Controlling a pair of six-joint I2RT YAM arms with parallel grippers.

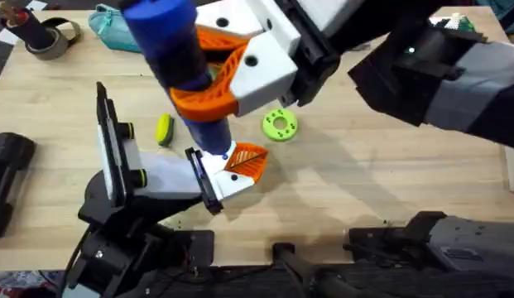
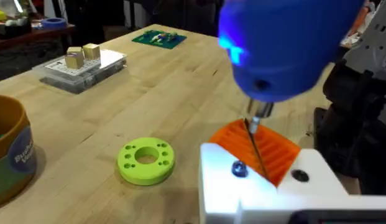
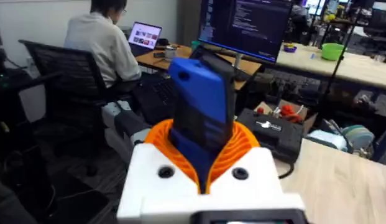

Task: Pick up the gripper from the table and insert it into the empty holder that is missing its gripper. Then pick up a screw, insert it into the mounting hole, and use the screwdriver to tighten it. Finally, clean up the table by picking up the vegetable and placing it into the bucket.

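Overhead view: right gripper (image 1: 228, 79) has its fingers clamped on the screwdriver (image 1: 178, 50), tip down at the holder (image 1: 223, 178) mid-frame, orange gripper (image 1: 250, 160) already seated. Looks like the tightening step; next, keep the bit square on the screw (image 2: 238, 168). Left fingers: shut.

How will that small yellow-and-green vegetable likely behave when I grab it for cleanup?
The vegetable looks like a small, smooth oval lying flat on the table, so it probably weighs little. Its rounded sides may let it roll or squirt out of a pinch. It looks rigid, so likely not fragile.
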